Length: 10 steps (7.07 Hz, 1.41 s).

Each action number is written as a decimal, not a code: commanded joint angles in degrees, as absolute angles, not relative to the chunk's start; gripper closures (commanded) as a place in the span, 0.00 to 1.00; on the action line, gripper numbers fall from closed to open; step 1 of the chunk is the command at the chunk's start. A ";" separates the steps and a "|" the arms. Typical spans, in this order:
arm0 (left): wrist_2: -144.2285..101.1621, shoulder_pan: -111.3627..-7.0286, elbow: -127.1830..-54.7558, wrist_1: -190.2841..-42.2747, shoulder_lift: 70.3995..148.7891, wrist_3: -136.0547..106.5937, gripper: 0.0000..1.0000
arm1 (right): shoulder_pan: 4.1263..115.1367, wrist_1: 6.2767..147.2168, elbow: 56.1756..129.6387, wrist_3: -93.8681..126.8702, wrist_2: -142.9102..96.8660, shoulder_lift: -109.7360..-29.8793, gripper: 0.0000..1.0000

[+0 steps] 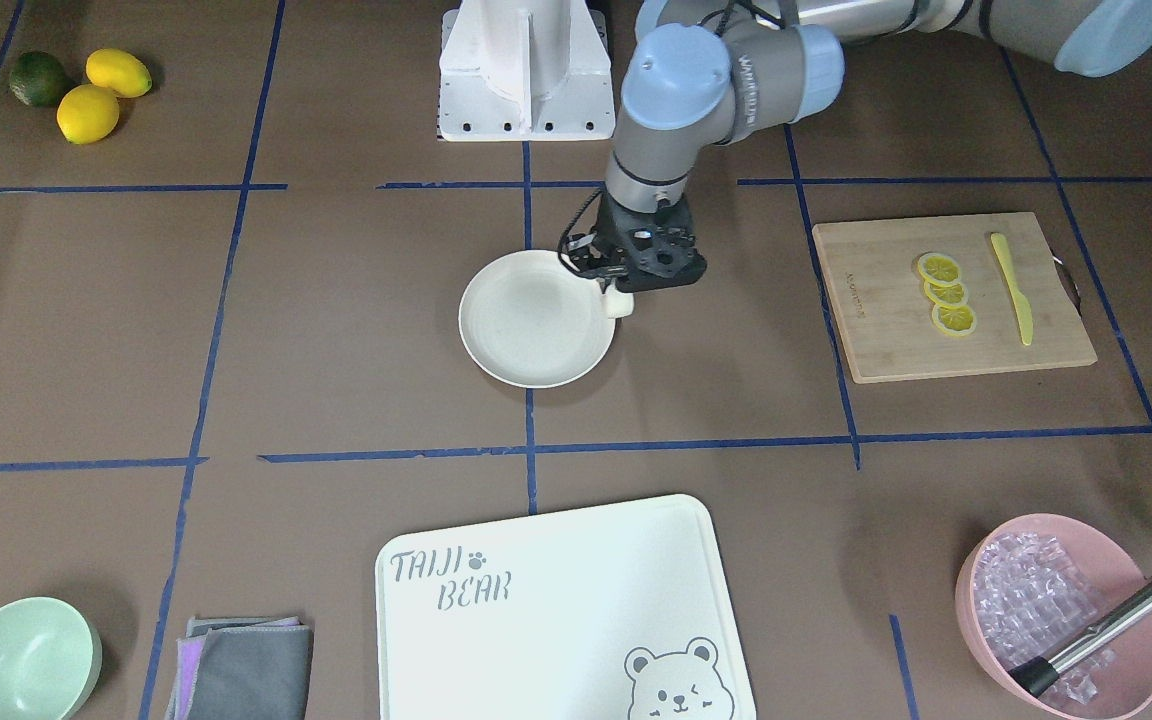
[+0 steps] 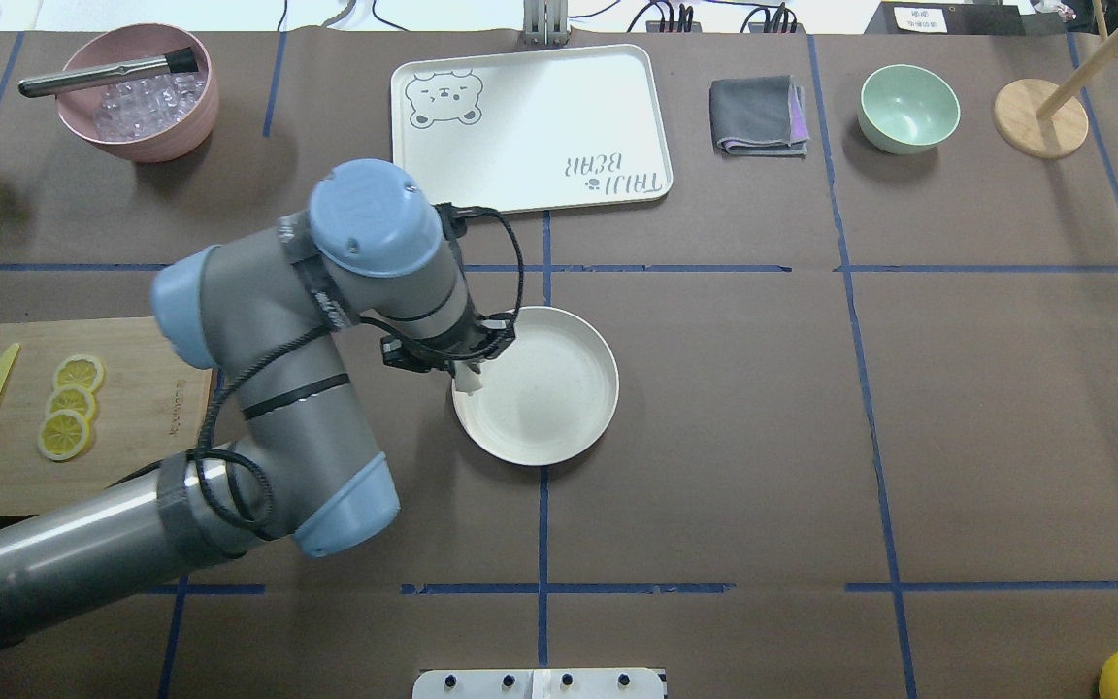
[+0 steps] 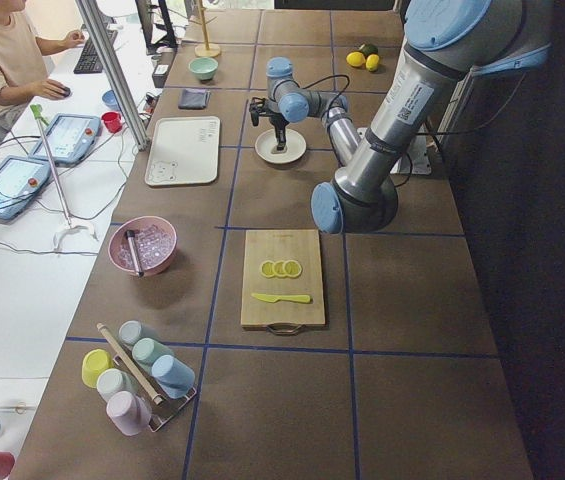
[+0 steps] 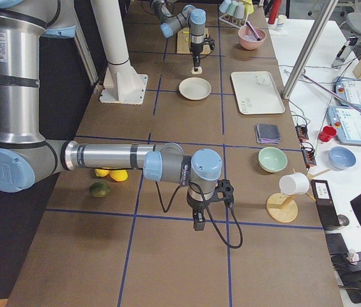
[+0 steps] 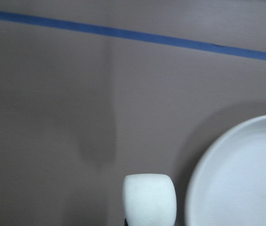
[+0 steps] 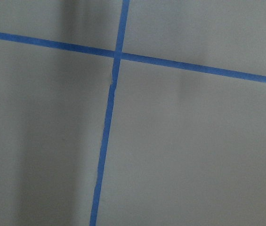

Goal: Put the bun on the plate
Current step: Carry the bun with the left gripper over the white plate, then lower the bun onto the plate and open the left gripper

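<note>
Jaws of the left gripper (image 1: 617,288) pinch the bun (image 1: 619,303) at the plate (image 1: 526,325) edge (right gripper (image 4: 199,224): cannot tell). Released here, it could hit the rim and roll off.

Bamboo cutting board (image 1: 876,330) bears three lemon slices (image 1: 946,293) and yellow knife (image 1: 1013,288); pink bowl (image 1: 1064,520) holds ice cubes (image 1: 1021,590), steel-handled tool (image 1: 1106,630).

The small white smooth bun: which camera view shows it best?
The left wrist view: the small white smooth bun sits large at the bottom edge, beside the round cream plate. The front-facing view shows it small at the plate's rim. Overhead, the left gripper hides most of it. The side views show at most a speck.
</note>
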State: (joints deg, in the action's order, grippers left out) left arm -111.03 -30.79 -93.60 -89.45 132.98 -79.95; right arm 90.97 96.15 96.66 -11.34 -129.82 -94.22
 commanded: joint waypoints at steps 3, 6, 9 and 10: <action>-108.37 -26.63 -83.41 -97.91 137.29 -83.58 0.60 | 90.97 96.15 96.59 -11.34 -129.81 -94.22 0.00; -108.37 -26.89 -84.98 -97.48 137.37 -83.23 0.00 | 90.97 96.15 96.68 -11.34 -129.90 -94.22 0.00; -117.64 -35.29 -97.58 -86.62 130.48 -67.85 0.00 | 90.97 96.15 96.68 -11.34 -129.90 -94.22 0.00; -120.82 -40.47 -101.91 -83.88 125.47 -58.37 0.00 | 90.97 96.15 96.68 -11.34 -129.90 -94.22 0.00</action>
